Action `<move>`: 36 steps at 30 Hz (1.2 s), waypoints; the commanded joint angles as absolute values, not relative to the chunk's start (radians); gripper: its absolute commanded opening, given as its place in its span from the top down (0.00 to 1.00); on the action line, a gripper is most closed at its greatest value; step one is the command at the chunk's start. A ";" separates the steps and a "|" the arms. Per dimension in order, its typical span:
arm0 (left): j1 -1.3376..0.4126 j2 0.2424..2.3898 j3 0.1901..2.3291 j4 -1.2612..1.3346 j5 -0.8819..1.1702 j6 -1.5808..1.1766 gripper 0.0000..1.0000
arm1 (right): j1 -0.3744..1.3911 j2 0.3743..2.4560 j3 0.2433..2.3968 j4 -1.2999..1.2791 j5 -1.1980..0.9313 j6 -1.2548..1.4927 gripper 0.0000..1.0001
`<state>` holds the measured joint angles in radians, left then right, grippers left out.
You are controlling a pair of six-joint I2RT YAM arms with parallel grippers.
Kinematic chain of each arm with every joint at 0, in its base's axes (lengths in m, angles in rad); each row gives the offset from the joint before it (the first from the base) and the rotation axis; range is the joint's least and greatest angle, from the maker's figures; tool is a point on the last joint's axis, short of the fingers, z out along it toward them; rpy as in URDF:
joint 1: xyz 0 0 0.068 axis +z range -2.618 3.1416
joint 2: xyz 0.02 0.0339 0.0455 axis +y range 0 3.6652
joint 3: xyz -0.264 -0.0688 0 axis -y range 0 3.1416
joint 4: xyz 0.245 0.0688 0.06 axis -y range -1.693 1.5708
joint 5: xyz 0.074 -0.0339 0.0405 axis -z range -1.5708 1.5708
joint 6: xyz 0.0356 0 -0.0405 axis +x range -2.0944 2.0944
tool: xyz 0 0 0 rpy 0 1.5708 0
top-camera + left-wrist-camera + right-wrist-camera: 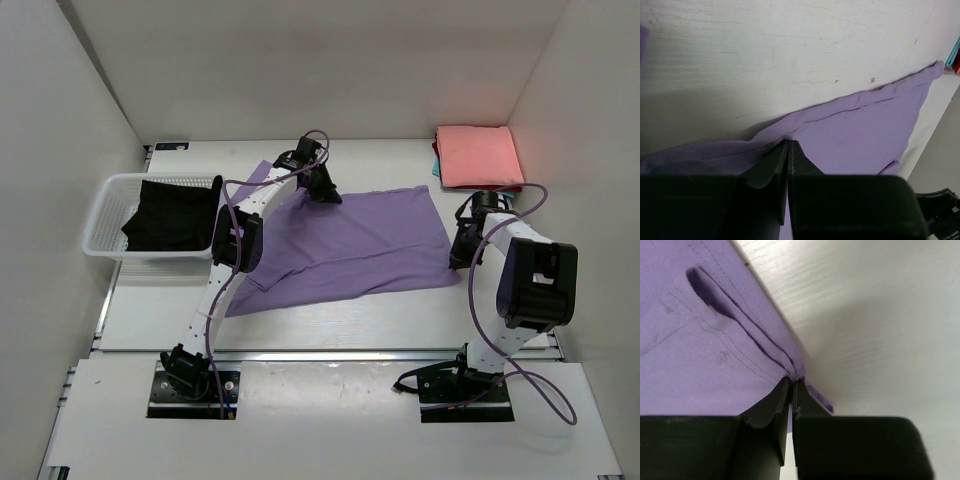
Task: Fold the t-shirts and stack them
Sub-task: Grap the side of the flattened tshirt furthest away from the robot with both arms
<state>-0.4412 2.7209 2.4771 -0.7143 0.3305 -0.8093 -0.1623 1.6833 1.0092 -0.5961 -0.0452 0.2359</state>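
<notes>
The white wood-grained table (400,320) carries a lilac-purple cloth t-shirt (350,245), spread mostly flat across the middle of the frame. At the left of the frame sits a white plastic lattice basket (100,225). In the upper right corner lies a folded salmon-pink t-shirt (480,155), with a teal cloth edge (437,165) showing beneath it.

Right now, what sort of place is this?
Probably a robot test cell for folding laundry: plain white panel walls around a white tabletop, a lilac-purple cloth t-shirt spread out, a white plastic lattice basket holding a black cloth shirt.
</notes>
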 commanded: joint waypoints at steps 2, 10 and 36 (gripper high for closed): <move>-0.426 2.715 2.488 -0.778 0.291 -0.785 0.86 | -0.182 1.614 1.005 -0.637 -0.037 0.244 0.99; -0.425 2.717 2.485 -0.773 0.295 -0.792 0.85 | -0.201 1.566 0.962 -0.649 -0.057 0.261 1.00; -0.414 2.717 2.502 -0.779 0.298 -0.792 0.86 | -0.253 1.556 0.940 -0.778 -0.022 0.273 1.00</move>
